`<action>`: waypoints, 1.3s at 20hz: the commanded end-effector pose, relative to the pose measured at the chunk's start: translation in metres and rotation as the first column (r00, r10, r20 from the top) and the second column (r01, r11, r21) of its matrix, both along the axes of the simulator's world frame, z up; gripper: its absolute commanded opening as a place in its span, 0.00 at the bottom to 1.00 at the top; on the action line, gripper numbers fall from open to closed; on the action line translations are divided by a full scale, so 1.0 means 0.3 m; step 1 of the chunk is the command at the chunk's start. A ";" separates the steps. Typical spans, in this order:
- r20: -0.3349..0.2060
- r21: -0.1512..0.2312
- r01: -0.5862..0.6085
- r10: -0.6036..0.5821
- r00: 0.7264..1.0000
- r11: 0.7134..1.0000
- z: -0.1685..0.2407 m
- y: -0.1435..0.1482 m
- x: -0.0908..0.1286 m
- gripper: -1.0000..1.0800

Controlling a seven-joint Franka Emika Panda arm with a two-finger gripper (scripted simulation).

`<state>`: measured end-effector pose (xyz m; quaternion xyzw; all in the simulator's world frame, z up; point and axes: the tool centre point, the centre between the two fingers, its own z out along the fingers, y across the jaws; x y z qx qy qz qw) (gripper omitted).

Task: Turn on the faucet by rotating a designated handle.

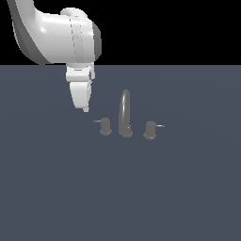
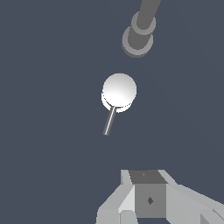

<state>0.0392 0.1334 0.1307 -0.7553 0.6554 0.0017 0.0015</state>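
Note:
The faucet [image 1: 124, 115] is a small dull-grey set with a tall arched spout between two short valve knobs. The handle [image 1: 105, 126] is the knob on the exterior view's left, and its thin lever [image 1: 97, 121] points left. My gripper [image 1: 85, 108] hangs above and to the left of the lever tip, apart from it, with its fingers together and nothing held. In the wrist view the handle [image 2: 119, 92] appears as a bright round cap with its lever [image 2: 109, 120], and the spout base [image 2: 138, 39] lies beyond it. My gripper [image 2: 145, 181] is short of the lever.
The twin knob [image 1: 150, 130], with its lever pointing right, stands on the far side of the spout. The faucet set sits on a flat dark grey-blue surface [image 1: 122, 197]. My white arm [image 1: 56, 35] fills the upper left of the exterior view.

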 end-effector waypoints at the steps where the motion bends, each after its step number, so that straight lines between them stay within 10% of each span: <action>1: 0.001 -0.004 0.066 -0.066 0.998 0.998 -0.050 -0.026 0.049 0.00; 13: 0.001 -0.006 0.276 -0.276 0.961 0.961 -0.206 -0.130 0.196 0.00; 26: 0.001 -0.005 0.306 -0.306 0.952 0.952 -0.227 -0.133 0.197 0.00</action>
